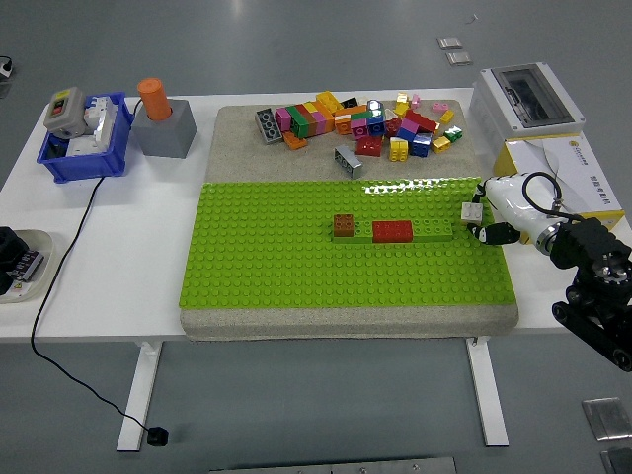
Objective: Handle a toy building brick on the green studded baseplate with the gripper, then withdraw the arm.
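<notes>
Head view is showing the right hand (491, 210) at middle right of the frame, fingertips pinching a small grey brick (471, 211) over the right edge of the green studded baseplate (296, 267), probably lining it up to extend the row. That row at frame centre is counting four bricks: one brown brick (344, 225), one green brick, one red brick (392, 231), one green brick (433, 231). A loose brick pile (360, 120) is sitting at upper centre.

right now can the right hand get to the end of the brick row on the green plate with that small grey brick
Probably yes. The right hand holds the small grey brick just right of the green brick that ends the row, and only bare studs of the green baseplate lie between them.
</notes>
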Tool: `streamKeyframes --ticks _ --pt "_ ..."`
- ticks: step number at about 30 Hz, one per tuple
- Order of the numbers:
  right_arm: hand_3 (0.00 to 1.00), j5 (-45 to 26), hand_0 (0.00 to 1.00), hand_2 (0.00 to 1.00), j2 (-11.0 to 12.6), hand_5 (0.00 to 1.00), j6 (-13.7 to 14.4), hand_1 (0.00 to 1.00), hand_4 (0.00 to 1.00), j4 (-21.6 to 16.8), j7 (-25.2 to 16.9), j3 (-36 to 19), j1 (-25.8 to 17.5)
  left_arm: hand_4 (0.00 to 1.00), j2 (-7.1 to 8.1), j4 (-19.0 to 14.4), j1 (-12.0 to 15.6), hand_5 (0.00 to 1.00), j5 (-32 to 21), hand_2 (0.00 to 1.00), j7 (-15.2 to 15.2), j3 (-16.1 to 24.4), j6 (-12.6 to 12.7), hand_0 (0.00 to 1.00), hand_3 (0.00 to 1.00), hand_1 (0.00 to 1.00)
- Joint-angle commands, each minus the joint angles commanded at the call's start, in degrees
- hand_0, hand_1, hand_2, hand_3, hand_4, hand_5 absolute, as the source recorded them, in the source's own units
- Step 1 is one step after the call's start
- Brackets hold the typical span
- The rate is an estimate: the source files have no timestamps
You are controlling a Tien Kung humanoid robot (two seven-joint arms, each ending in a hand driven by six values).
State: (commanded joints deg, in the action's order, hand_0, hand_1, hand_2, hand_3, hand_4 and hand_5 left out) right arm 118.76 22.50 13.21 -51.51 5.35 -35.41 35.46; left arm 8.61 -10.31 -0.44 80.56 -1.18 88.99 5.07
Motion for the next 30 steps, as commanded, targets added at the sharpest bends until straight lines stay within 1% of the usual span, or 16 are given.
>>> streamKeyframes --ticks 1,2,13,14,19,20,25,26,30 --pt "0.636 0.1 0.724 0.741 0.0 0.207 0.0 0.715 0.525 0.1 0.0 0.0 0.0 0.646 0.0 0.0 0.0 0.159 0.0 0.587 0.0 0.0 0.0 0.653 0.624 0.61" --pt "0.656 0.2 0.729 0.765 -0.1 0.198 -0.1 0.722 0.523 0.2 0.1 -0.1 0.0 0.646 -0.02 0.0 0.0 0.159 -0.1 0.587 0.0 -0.1 0.0 0.652 0.624 0.61" --pt "0.674 0.4 0.731 0.779 -0.3 0.18 -0.3 0.73 0.517 0.6 0.6 -0.4 -0.1 0.645 -0.09 0.0 0.1 0.159 -0.7 0.586 0.0 -0.6 0.1 0.652 0.624 0.61" --pt "0.693 0.4 0.738 0.788 -0.3 0.17 -0.4 0.734 0.534 0.6 0.6 -0.4 -0.1 0.645 -0.1 0.0 0.1 0.159 -0.7 0.587 0.0 -0.6 0.1 0.652 0.624 0.611" --pt "0.693 0.5 0.738 0.788 -0.4 0.17 -0.4 0.734 0.534 0.6 0.8 -0.4 -0.2 0.645 -0.14 0.0 0.1 0.159 -0.8 0.587 0.0 -0.7 0.1 0.652 0.624 0.611" --pt "0.707 0.5 0.74 0.791 -0.4 0.168 -0.4 0.742 0.57 0.6 0.9 -0.4 -0.2 0.646 -0.13 0.0 0.1 0.159 -0.8 0.587 0.0 -0.7 0.1 0.652 0.624 0.61" --pt "0.707 0.6 0.74 0.791 -0.5 0.168 -0.4 0.742 0.57 0.5 1.0 -0.6 -0.2 0.646 -0.1 0.0 0.1 0.159 -0.8 0.587 0.0 -0.7 0.1 0.652 0.624 0.61" --pt "0.715 0.6 0.746 0.794 -0.5 0.173 -0.4 0.742 0.599 0.5 1.1 -0.6 -0.2 0.645 -0.11 0.0 0.1 0.159 -0.8 0.586 0.0 -0.7 0.1 0.652 0.624 0.61" --pt "0.715 0.7 0.746 0.794 -0.3 0.173 -0.4 0.742 0.599 -0.1 1.2 -0.8 -0.4 0.645 -0.12 0.0 0.1 0.159 -0.8 0.586 0.0 -0.7 0.1 0.652 0.624 0.61"
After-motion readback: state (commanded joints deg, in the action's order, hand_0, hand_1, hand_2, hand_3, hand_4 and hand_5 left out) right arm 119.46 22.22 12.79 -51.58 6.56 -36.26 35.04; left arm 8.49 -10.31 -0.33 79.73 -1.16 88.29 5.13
